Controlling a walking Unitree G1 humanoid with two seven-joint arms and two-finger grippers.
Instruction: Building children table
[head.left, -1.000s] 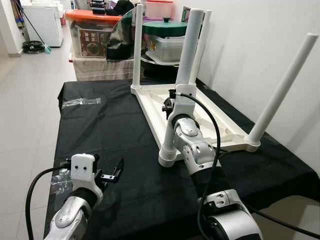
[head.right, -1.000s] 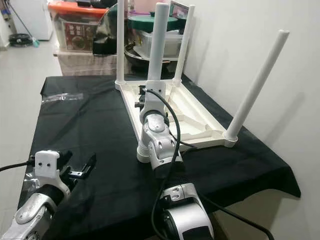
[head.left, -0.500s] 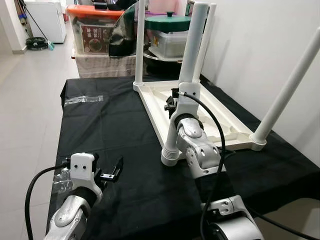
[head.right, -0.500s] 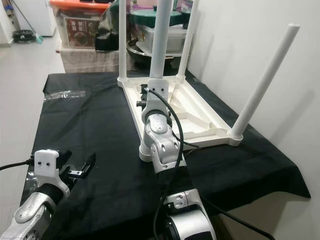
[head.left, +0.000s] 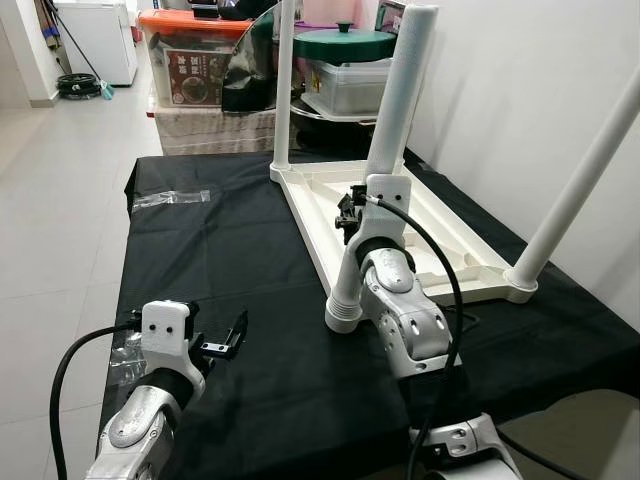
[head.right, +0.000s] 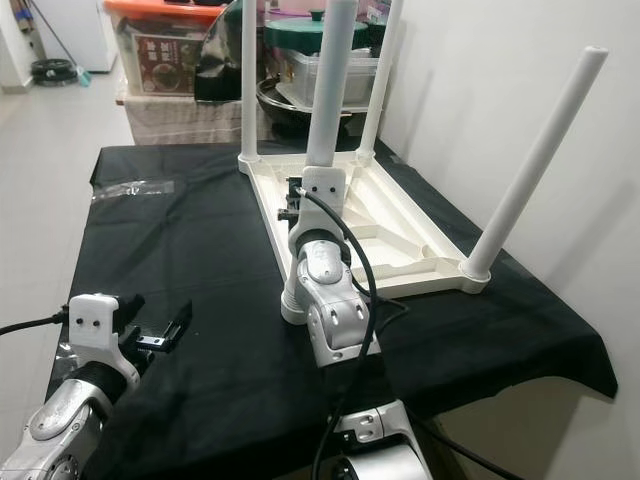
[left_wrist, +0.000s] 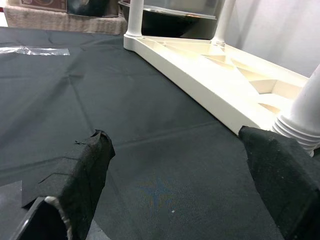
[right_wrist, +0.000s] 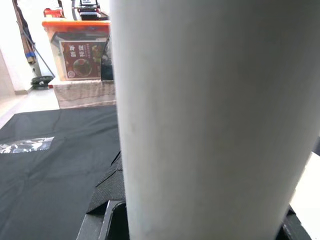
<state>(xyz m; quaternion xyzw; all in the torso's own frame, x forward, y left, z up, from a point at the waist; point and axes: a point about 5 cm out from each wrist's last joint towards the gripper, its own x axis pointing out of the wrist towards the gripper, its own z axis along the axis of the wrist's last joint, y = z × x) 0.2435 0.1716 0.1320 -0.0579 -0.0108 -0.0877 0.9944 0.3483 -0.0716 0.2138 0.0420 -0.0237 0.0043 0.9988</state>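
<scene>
The right gripper (head.left: 352, 207) clamps the near table leg (head.left: 385, 160) of the upturned white children's table (head.left: 440, 250) at one o'clock, the left gripper (head.left: 222, 343) idles open; over-twisting could tilt the leg.

Cream-white children's table (head.left: 400, 215) upside down on a black-clothed desk (head.left: 220, 270); silver right arm (head.left: 405, 310), orange-lidded bin (head.left: 190, 50) behind.

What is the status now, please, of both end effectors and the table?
Right end effector clamped on near table leg. Left end effector open, hovering over black cloth. Upside-down table top, four legs standing. Nothing blocking.
</scene>
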